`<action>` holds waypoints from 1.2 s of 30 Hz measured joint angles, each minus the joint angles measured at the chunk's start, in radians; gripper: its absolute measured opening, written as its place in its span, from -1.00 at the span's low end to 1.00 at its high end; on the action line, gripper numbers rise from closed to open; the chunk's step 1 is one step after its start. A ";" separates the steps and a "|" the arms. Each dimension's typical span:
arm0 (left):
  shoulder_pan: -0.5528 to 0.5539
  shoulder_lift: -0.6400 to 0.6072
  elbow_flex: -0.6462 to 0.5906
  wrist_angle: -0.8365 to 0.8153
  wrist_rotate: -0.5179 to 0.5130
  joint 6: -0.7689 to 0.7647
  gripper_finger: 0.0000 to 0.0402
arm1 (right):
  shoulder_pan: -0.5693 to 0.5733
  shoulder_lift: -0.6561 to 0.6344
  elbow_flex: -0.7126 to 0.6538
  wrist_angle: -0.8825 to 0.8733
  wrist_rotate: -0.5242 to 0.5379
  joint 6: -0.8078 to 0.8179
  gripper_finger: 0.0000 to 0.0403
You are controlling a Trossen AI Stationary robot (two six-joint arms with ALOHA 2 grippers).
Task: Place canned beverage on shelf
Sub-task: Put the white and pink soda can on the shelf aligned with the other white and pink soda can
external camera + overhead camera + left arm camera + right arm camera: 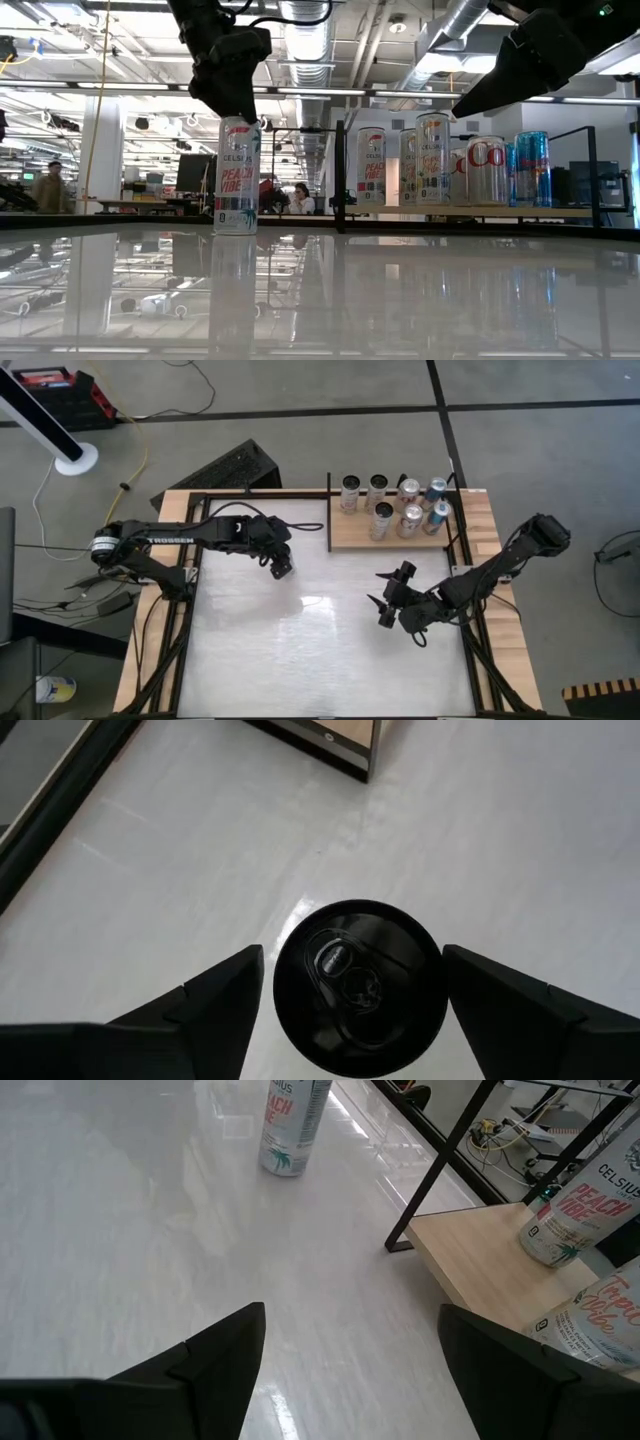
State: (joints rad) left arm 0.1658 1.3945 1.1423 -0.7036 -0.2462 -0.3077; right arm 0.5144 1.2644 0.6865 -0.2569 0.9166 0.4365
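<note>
**On the table's far-left part: a can under an open pincer**

On the white table [320,660], toward its far-left part, one canned beverage [237,176] stands upright and alone, a white can with "Peach Vibe" lettering. The left pincer [283,567] hangs directly above it. In the left wrist view the can's dark top sits between the two fingers [215,995] with only a sliver of a gap on the left and none to be seen on the right, but the pincer is spread wide and grips nothing; the low view shows its tip just at the can's rim, and whether it touches there cannot be told.

The shelf [350,532], a light-wood panel edged with black rods, lies at the table's far-right corner. Seven other cans [408,493] stand upright on it in two rows, a "Peach Vibe" one at the left end. The lone can is well apart from the shelf, off its left edge.

The right pincer [390,598] hovers over the right half of the table, in front of the shelf, its fingers [215,1350] spread apart and holding nothing. Its wrist view looks past them to the lone can and the shelf's near corner.
</note>
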 joint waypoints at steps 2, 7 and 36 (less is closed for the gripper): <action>0.000 0.000 0.000 0.005 0.000 0.000 0.45 | 0.000 0.000 0.000 0.000 0.000 0.000 0.60; 0.000 0.000 -0.001 0.014 0.035 0.054 0.45 | 0.000 0.000 0.000 0.000 0.000 0.000 0.60; -0.021 0.001 0.084 -0.082 0.091 0.444 0.45 | 0.000 0.000 0.000 0.000 -0.002 0.000 0.60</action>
State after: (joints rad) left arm 0.1448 1.3952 1.2266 -0.7853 -0.1557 0.1363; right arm 0.5144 1.2648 0.6861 -0.2573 0.9146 0.4365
